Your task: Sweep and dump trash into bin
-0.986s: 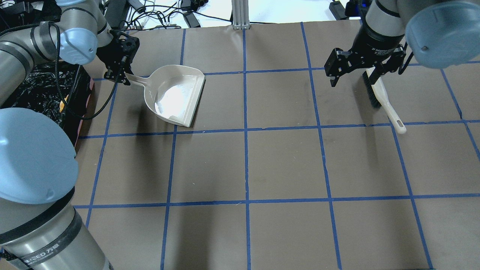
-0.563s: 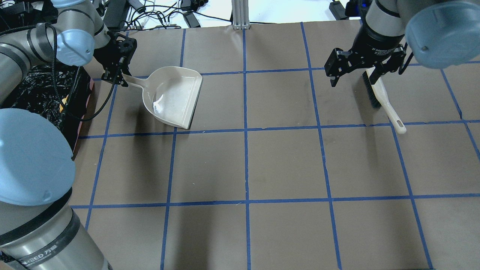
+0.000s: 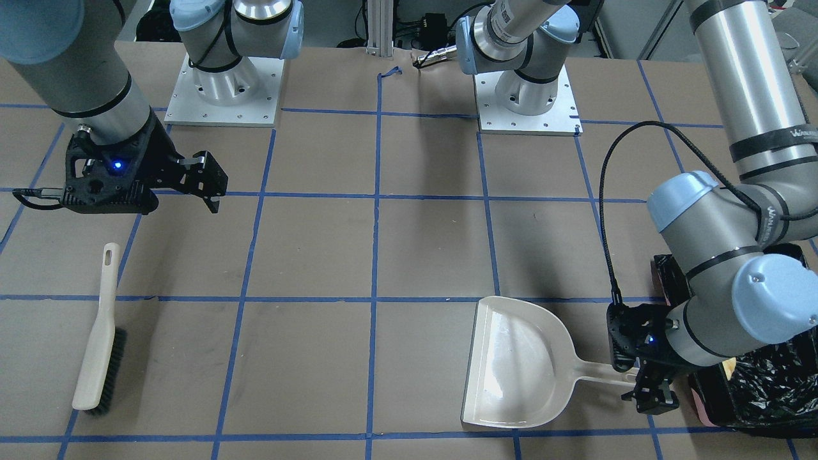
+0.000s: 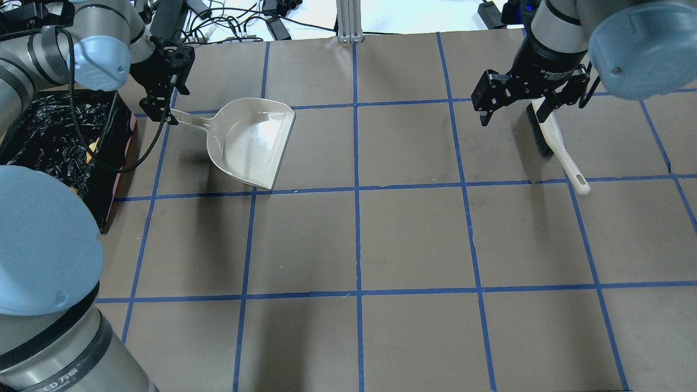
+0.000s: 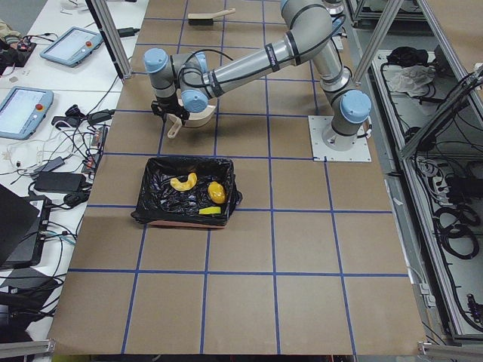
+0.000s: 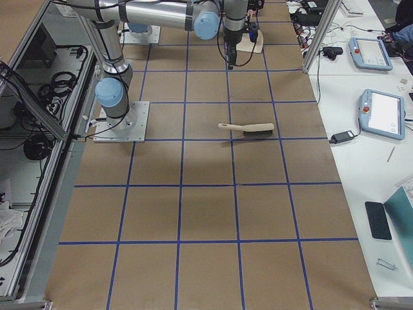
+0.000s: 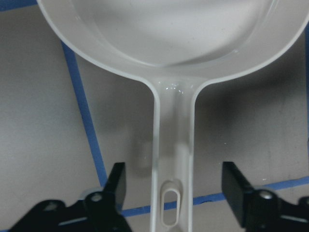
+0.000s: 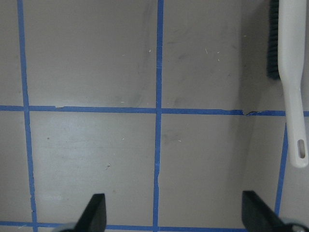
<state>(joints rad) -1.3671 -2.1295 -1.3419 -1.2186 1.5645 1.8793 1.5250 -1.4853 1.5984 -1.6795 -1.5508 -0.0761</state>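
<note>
The bin (image 5: pixel 160 197), lined with crinkly black plastic, stands at the table's left side and holds the trash: a pale melon-rind slice (image 5: pixel 183 182), a golden-brown lump (image 5: pixel 216 192) and a yellow-green wedge (image 5: pixel 208 212). The beige dustpan (image 4: pixel 250 141) lies empty on the table beside the bin (image 4: pixel 49 125). My left gripper (image 7: pixel 174 191) is open, its fingers apart on either side of the dustpan handle (image 7: pixel 174 145) without touching it. My right gripper (image 4: pixel 512 111) is open and empty, hovering beside the brush (image 4: pixel 550 136).
The brush (image 3: pixel 99 338) lies flat on the brown paper at the far right, bristles away from the robot. Blue tape lines grid the table. Cables and power bricks (image 4: pixel 239 22) lie beyond the far edge. The arm bases (image 3: pixel 223 83) stand on white plates.
The dustpan has gone from tilted up to lying flatter, and has shifted slightly left. My left gripper has risen a little. The right arm and brush have not moved.
</note>
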